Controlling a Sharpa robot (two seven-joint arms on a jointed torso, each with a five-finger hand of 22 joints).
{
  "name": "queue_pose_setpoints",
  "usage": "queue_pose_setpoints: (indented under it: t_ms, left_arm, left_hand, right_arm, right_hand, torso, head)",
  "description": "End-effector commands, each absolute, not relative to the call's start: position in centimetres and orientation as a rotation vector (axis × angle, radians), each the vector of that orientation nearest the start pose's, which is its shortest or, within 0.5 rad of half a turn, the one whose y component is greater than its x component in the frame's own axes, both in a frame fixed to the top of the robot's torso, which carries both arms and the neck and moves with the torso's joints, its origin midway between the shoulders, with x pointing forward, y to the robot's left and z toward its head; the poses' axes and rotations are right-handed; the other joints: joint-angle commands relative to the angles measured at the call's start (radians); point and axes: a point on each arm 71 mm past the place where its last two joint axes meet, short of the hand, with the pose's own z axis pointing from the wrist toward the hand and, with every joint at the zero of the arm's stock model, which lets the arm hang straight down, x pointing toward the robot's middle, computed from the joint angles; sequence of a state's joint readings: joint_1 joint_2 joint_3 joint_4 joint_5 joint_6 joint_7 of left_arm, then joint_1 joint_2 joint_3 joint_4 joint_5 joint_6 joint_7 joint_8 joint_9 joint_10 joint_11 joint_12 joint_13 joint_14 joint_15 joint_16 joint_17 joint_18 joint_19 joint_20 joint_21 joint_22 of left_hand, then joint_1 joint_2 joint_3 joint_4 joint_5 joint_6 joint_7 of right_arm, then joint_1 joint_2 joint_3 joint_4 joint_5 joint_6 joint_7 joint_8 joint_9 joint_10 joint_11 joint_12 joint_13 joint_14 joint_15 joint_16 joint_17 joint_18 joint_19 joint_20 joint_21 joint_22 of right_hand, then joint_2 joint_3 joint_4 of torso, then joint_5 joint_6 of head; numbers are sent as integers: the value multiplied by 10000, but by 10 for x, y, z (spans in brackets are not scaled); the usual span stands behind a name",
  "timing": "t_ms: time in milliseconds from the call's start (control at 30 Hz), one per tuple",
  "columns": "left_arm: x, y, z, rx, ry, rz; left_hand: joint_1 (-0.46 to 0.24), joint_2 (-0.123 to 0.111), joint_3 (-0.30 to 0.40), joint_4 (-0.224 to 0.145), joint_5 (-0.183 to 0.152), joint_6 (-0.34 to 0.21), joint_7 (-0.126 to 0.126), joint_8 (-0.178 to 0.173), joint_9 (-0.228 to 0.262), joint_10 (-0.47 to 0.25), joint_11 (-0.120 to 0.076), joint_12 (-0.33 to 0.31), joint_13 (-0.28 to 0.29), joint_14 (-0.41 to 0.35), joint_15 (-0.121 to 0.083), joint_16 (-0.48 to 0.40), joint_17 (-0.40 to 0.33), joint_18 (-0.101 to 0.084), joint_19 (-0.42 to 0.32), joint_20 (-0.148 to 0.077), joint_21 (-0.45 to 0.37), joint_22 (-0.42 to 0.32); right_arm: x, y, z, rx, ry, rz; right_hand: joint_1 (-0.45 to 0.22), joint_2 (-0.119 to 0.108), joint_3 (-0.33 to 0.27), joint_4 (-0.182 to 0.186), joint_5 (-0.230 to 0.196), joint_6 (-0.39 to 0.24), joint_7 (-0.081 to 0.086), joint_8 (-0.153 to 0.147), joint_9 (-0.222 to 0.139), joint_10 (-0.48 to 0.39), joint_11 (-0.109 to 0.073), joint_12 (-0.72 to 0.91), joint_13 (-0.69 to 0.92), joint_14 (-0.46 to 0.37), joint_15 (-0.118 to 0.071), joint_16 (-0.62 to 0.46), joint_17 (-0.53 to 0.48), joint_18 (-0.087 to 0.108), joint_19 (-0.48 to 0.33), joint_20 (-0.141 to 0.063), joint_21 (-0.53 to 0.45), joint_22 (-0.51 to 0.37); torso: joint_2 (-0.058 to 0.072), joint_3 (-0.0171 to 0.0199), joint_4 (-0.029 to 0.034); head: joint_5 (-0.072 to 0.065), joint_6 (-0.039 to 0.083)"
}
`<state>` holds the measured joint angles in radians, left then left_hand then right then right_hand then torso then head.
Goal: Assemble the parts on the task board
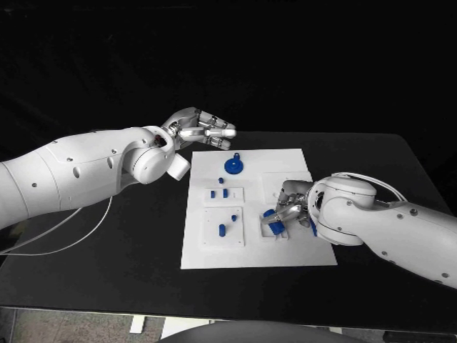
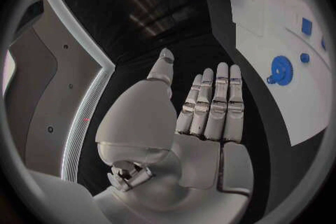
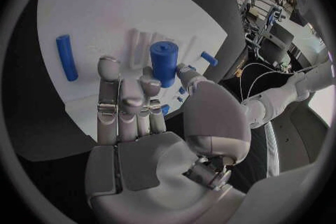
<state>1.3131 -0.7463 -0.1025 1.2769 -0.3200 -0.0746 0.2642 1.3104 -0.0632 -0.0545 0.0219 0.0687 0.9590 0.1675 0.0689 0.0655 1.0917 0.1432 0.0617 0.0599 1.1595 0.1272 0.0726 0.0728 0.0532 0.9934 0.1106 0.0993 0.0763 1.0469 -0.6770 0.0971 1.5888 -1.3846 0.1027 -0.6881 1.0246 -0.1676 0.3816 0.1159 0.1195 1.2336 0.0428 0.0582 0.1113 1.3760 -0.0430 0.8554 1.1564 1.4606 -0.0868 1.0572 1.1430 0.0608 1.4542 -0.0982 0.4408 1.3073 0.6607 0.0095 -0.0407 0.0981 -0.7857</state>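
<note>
Over the white board (image 1: 258, 254), right hand (image 1: 287, 209) pinches a blue peg (image 3: 164, 63); turn it upright, lower slowly into its socket. Left hand (image 1: 200, 127) hovers released.

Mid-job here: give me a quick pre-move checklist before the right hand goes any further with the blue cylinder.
1. Right hand grips the blue cylinder: ok, thumb and fingers are on it.
2. Cylinder upright: no, tilted in the head view.
3. Cylinder over its hole: cannot tell, the hand hides the spot.
4. Left hand clear of the task board: ok, off its far left corner, holding nothing.
5. Loose blue rod out of the way: ok, lying apart on the board.
6. Blue wheel part undisturbed: ok.
</note>
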Motion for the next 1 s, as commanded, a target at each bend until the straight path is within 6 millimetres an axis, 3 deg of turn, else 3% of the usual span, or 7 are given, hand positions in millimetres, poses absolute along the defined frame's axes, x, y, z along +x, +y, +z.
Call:
queue_pose_setpoints:
  t_ms: [33,100,200,233,533,567,1000]
  left_arm:
    - [537,215,-161,-6999,16944,-14289]
    - [537,215,-162,-6998,16955,-14285]
    - [537,215,-162,-6998,16970,-14275]
    - [537,215,-162,-7000,16977,-14264]
    - [537,215,-162,-7012,17033,-14216]
    - [537,215,-162,-7013,17038,-14212]
    - [537,216,-163,-7017,17084,-14177]
  left_hand:
    - [3,51,23,78,20,-81,-20,-28,7,-60,21,-20,11,-54,-1,-12,6,-104,-26,48,-18,-13]
    - [3,51,23,78,20,-81,-20,-28,7,-60,21,-20,11,-54,-1,-12,6,-104,-26,48,-18,-13]
    - [3,51,23,78,20,-81,-20,-28,7,-60,21,-20,11,-54,-1,-12,6,-104,-26,48,-18,-13]
    - [3,51,23,78,20,-81,-20,-28,7,-60,21,-20,11,-54,-1,-12,6,-104,-26,48,-18,-13]
    - [29,65,34,77,25,-86,-17,-29,7,-65,21,-19,11,-53,-1,-11,6,-102,-23,46,-16,-12]
    - [29,65,34,77,25,-86,-17,-29,7,-65,21,-19,11,-53,-1,-11,6,-102,-23,46,-16,-12]
    - [29,65,34,77,25,-86,-17,-29,7,-65,21,-19,11,-53,-1,-11,6,-102,-23,46,-16,-12]
  right_arm:
    - [451,-131,-241,-426,22538,2792]
    - [451,-131,-241,-393,22540,2800]
    - [451,-131,-241,-345,22516,2812]
    - [451,-131,-241,-328,22498,2818]
    - [450,-131,-239,-234,22357,2913]
    - [450,-131,-239,-236,22350,2921]
    - [450,-130,-238,-243,22195,3004]
  right_hand:
    - [-74,-67,-11,131,-276,-62,0,57,22,-7,1,-67,-19,2,-39,-32,-22,2,25,-41,-56,571]
    - [-163,-152,-49,281,-649,-66,-1,59,37,-10,7,-74,-26,4,-38,-32,-23,0,25,-44,-65,570]
    - [-239,-269,-137,493,-709,-72,-6,60,32,-7,-6,-92,-30,-4,-60,-45,-21,-17,30,-77,-57,572]
    - [-139,-316,-206,742,-712,-73,-5,61,-3,11,-11,-122,-12,-7,-73,-69,-3,-72,24,-125,-94,565]
    - [-113,-332,-779,1213,-711,-120,-1,63,-26,-5,-7,-180,9,-4,-80,-136,-14,-77,27,-141,-162,552]
    - [56,-330,-853,1394,-711,-116,-1,67,-29,2,-10,-198,32,3,-84,-164,-5,-83,34,-148,-196,549]
    - [71,-358,-861,1398,-710,-135,5,67,-35,-7,-6,-263,17,0,-83,-235,-32,-86,30,-149,-266,538]
  torso:
    - [-4,-3,5]
    - [-4,-4,1]
    - [-4,-5,1]
    - [-4,-5,-3]
    - [0,1,1]
    - [0,1,1]
    - [-3,3,-11]
  head:
    - [7,-8]
    - [9,-8]
    - [19,-16]
    - [25,-24]
    - [57,-41]
    - [57,-41]
    - [76,-70]
